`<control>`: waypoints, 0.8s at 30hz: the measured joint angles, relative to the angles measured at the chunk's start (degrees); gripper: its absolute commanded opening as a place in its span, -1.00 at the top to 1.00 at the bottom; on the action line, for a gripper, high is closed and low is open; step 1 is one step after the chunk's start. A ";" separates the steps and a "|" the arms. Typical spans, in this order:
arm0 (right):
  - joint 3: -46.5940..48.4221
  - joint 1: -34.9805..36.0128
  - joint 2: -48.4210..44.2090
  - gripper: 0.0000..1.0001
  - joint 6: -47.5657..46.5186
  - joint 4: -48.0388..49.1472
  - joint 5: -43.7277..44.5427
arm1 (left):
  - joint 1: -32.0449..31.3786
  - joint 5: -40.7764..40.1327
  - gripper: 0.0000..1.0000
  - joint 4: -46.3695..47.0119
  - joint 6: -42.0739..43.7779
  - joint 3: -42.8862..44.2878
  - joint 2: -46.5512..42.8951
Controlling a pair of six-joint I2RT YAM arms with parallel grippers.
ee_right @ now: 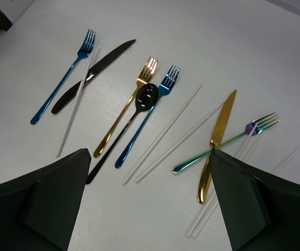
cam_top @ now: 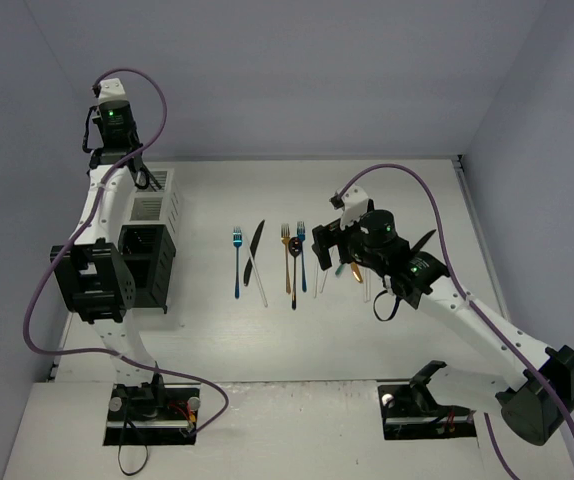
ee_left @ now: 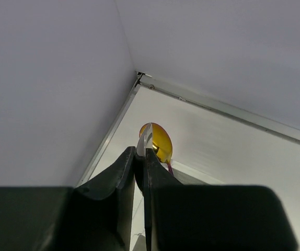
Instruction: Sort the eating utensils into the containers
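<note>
Several eating utensils lie in a row mid-table: a blue fork (cam_top: 236, 262), black knife (cam_top: 255, 245), gold fork (ee_right: 126, 107), black spoon (ee_right: 123, 130), second blue fork (ee_right: 146, 117), pale chopsticks (ee_right: 168, 130), gold knife (ee_right: 216, 140) and teal fork (ee_right: 224, 140). My right gripper (ee_right: 150, 151) is open and empty well above them. The containers stand at the far left, white caddies (cam_top: 154, 207) behind black ones (cam_top: 143, 268). My left gripper (ee_left: 142, 151) is over the rear white caddy (cam_top: 135, 172), shut on a thin silver utensil (ee_left: 146, 138). A gold spoon bowl (ee_left: 159, 142) shows just beyond the fingers.
The left wall and back wall meet in a corner (ee_left: 139, 76) right behind the caddies. The right arm (cam_top: 467, 310) stretches across the right half of the table. Both black bases (cam_top: 152, 410) sit at the near edge.
</note>
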 measured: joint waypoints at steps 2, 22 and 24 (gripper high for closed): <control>-0.08 0.00 0.06 -0.88 0.19 -0.12 0.00 | 0.00 0.04 0.87 0.21 0.90 -0.03 0.49; -0.06 0.00 14.14 -0.25 12.00 0.14 6.68 | -0.53 3.29 -0.36 0.19 -2.90 -5.97 -0.44; -0.06 0.00 14.71 -0.12 13.75 0.15 7.37 | -1.39 3.81 -0.38 -1.73 -3.68 -5.97 -2.48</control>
